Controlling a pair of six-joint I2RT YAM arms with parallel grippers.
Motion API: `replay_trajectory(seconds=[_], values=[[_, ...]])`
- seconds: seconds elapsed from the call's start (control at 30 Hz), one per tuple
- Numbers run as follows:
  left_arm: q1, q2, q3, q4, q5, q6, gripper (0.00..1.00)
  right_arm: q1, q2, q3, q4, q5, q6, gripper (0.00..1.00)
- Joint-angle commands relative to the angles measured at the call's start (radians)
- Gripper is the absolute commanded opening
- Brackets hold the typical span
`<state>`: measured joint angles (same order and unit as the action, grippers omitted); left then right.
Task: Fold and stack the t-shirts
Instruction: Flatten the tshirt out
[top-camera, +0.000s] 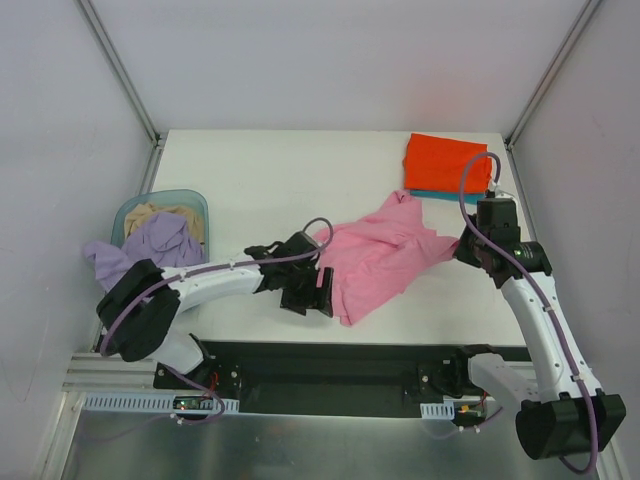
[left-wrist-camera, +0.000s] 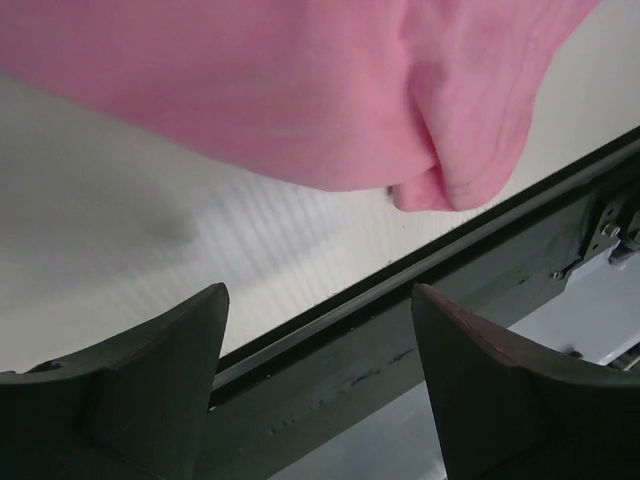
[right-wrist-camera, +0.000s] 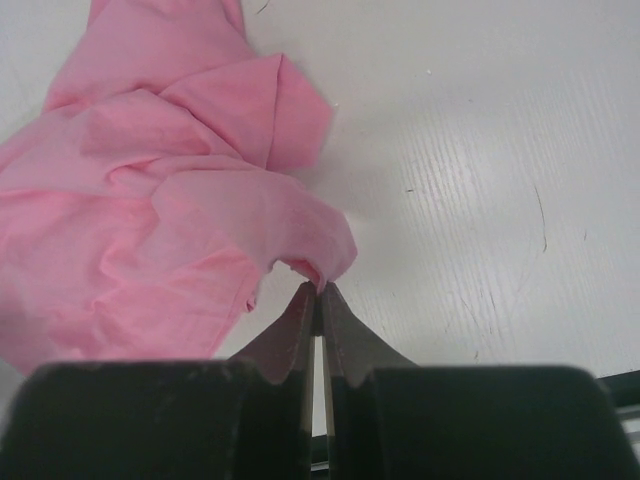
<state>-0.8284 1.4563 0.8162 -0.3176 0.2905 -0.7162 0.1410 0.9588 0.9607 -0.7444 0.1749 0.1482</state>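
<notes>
- Two hands at opposite sides of one bright pink t-shirt (top-camera: 385, 258), which lies crumpled and unfolded on the white tabletop (top-camera: 250, 180).
- Right hand (right-wrist-camera: 318, 292): pressed tight together, with a small peak of pink cloth pinched at the very tips and lifted well off the tabletop.
- Ahead of that hand and to its left in the right wrist view: the rest of the shirt, bunched in soft folds; bare tabletop to its right.
- Left hand (left-wrist-camera: 320, 300): spread wide, holding nothing.
- Between its two dark fingers (left-wrist-camera: 150, 380): only bare tabletop and the dark rail (left-wrist-camera: 520, 250) along the tabletop's near edge.
- Just ahead of the left hand: a rounded pink fold resting on the tabletop, near the fingertips but apart from both.
- Seen from above: left hand at the shirt's near left edge, right hand at its right corner, pink cloth stretched out between them.
- Beyond the right hand, towards the far right corner of the tabletop: an orange-red t-shirt (top-camera: 445, 160), folded into a neat rectangle.
- Directly under that one: a teal t-shirt (top-camera: 438, 196), showing only as a narrow strip along the side nearer the hand.
- Well away from the left hand, out past its arm at the tabletop's left edge: a pale lavender t-shirt (top-camera: 160, 245), heaped loosely over the rim of a round light-blue basket (top-camera: 195, 200).
- Inside the basket, behind the lavender heap: some beige cloth (top-camera: 150, 213), kind unclear.
</notes>
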Motion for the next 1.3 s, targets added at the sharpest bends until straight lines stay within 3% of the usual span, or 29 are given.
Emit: replay_trajectory(seconds=[0.0,0.1,0.23,0.3,0.37,0.67,0.77,0.8,0.87,0.93,1.13,1.27], values=[[-0.124,0.104,0.099,0.017,-0.007,-0.031,0.71,-0.012,-0.009,-0.013,-0.004,0.024,-0.024,0.05],[-0.189,0.196,0.182,0.017,-0.001,-0.028,0.62,-0.018,-0.012,-0.022,-0.003,0.015,-0.03,0.05],[-0.202,0.279,0.235,0.012,-0.039,-0.068,0.41,-0.023,-0.025,-0.031,0.0,0.008,-0.039,0.05],[-0.202,0.314,0.259,-0.032,-0.092,-0.109,0.35,-0.024,-0.031,-0.034,0.002,0.005,-0.042,0.05],[-0.204,0.344,0.29,-0.095,-0.123,-0.135,0.23,-0.026,-0.041,-0.037,0.007,0.002,-0.047,0.05],[-0.202,0.409,0.351,-0.161,-0.182,-0.173,0.25,-0.027,-0.042,-0.043,0.017,-0.005,-0.052,0.06],[-0.202,0.429,0.38,-0.184,-0.212,-0.178,0.18,-0.027,-0.045,-0.045,0.017,0.001,-0.052,0.06],[-0.202,0.432,0.386,-0.186,-0.214,-0.177,0.09,-0.029,-0.046,-0.045,0.017,0.0,-0.052,0.06],[-0.202,0.437,0.403,-0.19,-0.211,-0.17,0.0,-0.027,-0.048,-0.045,0.019,0.003,-0.053,0.06],[-0.202,0.431,0.408,-0.189,-0.211,-0.157,0.0,-0.027,-0.052,-0.045,0.016,0.006,-0.053,0.07],[-0.204,0.275,0.359,-0.196,-0.286,-0.143,0.0,-0.031,-0.071,-0.043,0.017,0.011,-0.053,0.06],[-0.199,0.106,0.272,-0.227,-0.427,-0.152,0.0,-0.031,-0.104,-0.045,0.025,-0.023,-0.058,0.06]])
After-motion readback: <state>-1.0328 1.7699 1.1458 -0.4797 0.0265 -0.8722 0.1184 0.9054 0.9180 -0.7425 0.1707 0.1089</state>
